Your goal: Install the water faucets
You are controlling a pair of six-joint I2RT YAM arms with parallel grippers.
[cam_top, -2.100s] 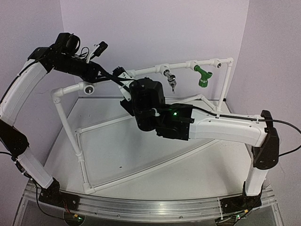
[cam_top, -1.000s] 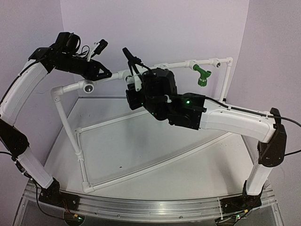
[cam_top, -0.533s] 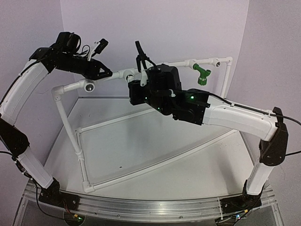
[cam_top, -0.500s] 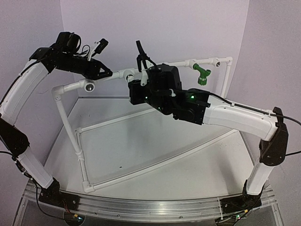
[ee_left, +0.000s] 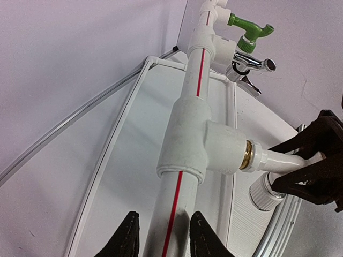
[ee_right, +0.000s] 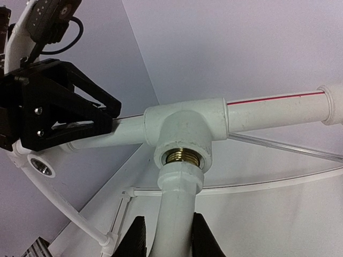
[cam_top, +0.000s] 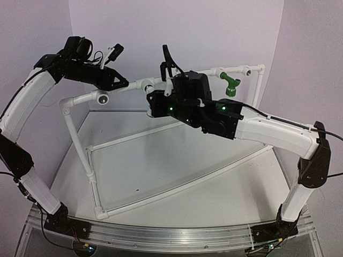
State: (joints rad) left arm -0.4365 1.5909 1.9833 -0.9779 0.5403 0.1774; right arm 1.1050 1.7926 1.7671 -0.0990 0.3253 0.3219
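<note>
White desk point(cam_top: 161, 176), metal rail point(cam_top: 171, 235) along the near edge, plain lilac walls point(cam_top: 177, 32) all round. Standing on it, a white pipe frame point(cam_top: 75, 139) with a thin red stripe point(ee_left: 199, 75) down the tubing. Got the left gripper point(ee_left: 162, 235) clamped on the frame's top bar, just beside a tee fitting point(ee_left: 198, 139). Then the right gripper point(ee_right: 170, 238) pinched tight on the white faucet point(ee_right: 174, 209), inlet end right up at that tee's brass socket. Further along the same bar: chrome faucet point(ee_left: 249, 63) and green faucet point(ee_left: 249, 29), both hanging off it.
</note>
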